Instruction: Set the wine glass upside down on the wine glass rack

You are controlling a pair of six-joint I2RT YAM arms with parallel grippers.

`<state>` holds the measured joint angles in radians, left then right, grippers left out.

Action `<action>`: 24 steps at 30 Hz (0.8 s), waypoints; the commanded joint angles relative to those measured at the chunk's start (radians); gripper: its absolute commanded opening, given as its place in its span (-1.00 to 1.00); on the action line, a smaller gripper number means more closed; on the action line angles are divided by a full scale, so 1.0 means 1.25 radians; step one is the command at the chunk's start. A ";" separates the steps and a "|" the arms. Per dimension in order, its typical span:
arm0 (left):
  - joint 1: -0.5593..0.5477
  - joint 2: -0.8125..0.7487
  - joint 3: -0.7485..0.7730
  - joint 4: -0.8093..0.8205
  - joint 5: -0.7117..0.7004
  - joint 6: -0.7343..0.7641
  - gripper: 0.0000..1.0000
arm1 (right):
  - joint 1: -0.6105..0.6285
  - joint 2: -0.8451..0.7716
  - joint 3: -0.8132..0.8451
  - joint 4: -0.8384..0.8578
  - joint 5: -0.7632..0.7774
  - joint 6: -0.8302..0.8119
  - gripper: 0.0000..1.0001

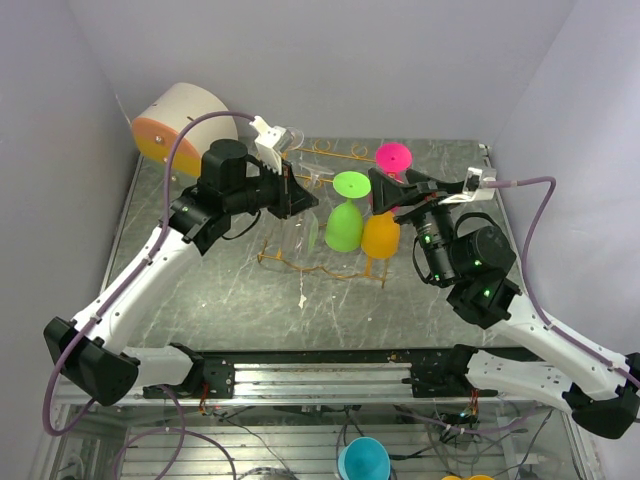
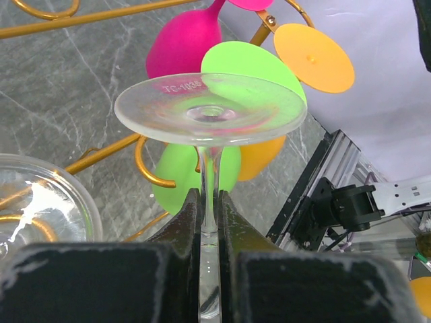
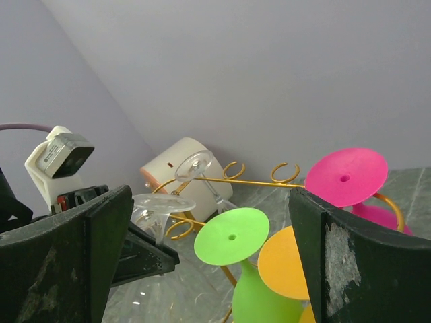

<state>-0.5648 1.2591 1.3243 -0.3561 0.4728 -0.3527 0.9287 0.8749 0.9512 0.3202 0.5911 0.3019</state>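
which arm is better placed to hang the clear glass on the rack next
Left. The left claw is shut on the wine glass at its stem, foot up, close to the wine glass rack. The right claw is open and holds nothing.

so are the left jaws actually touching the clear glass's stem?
Touching. Left wrist view: both left jaws press flat against the stem of the clear glass, with no gap on either side.
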 commanded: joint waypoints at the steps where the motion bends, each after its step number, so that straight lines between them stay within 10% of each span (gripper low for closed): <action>1: -0.007 0.003 -0.010 0.045 -0.028 0.013 -0.86 | -0.003 -0.011 -0.008 -0.006 -0.002 -0.011 0.98; 16: -0.007 0.020 -0.045 0.058 -0.058 0.010 -0.85 | -0.003 -0.022 -0.013 -0.026 0.012 -0.035 0.98; 24: -0.007 0.010 -0.060 0.041 -0.079 0.025 -0.41 | -0.002 -0.034 -0.018 -0.033 0.020 -0.042 0.99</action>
<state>-0.5671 1.2877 1.2610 -0.3191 0.4129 -0.3454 0.9287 0.8478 0.9344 0.2844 0.5995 0.2684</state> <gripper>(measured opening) 0.243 0.992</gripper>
